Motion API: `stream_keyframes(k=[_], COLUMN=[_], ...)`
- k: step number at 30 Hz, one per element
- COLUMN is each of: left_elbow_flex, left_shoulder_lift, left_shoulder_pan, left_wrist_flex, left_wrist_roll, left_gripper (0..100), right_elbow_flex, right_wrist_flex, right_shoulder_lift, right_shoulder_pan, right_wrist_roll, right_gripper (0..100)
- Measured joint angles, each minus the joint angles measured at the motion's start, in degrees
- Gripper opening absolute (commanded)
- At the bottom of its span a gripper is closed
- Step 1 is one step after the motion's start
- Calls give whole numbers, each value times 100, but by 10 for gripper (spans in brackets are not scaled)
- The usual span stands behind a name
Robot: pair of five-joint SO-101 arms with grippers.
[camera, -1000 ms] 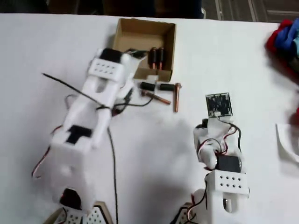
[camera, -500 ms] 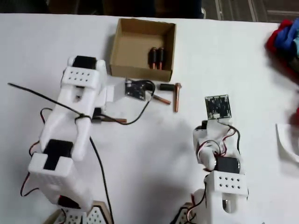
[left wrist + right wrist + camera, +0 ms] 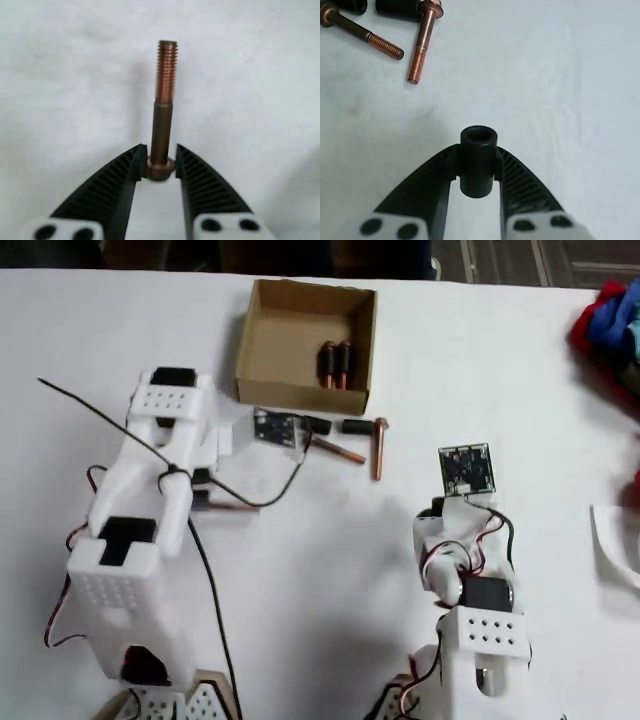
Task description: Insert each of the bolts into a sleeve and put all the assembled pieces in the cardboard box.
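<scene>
Two bolts [image 3: 378,448], two sleeves [image 3: 356,426], beside box [image 3: 285,345]

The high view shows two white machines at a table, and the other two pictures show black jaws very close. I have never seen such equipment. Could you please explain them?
They are two white robot arms, photographed from above in the high view. Each close picture comes from a camera on one arm's wrist, looking along its black jaws. The jaws of the left arm are shut on the head of a copper-coloured threaded bolt; those of the right arm on a short black tubular sleeve. On the white table lie two more bolts and two sleeves, beside an open brown cardboard box holding two assembled pieces.
</scene>
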Motion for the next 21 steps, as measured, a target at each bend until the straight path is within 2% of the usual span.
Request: stream_keyframes(k=[5, 9, 11, 14, 21], left_elbow_flex=[-571, -1196, -1266, -1266, -958], left_shoulder_lift=[0, 0, 0, 0, 0], left_shoulder_pan=[0, 9, 105, 255, 246], left_wrist_flex=[70, 756, 976, 1002, 1046], left_wrist_roll=[0, 26, 360, 2233, 8580], left_gripper=[246, 201, 183, 177, 180], right_elbow_flex=[0, 0, 0, 0, 0], right_wrist_flex=[0, 0, 0, 0, 0], right_shoulder_lift=[0, 0, 0, 0, 0], right_shoulder_pan=[0, 0, 0, 0, 0], right_wrist_roll=[0, 0, 0, 0, 0], right_gripper=[21, 21, 21, 21, 21])
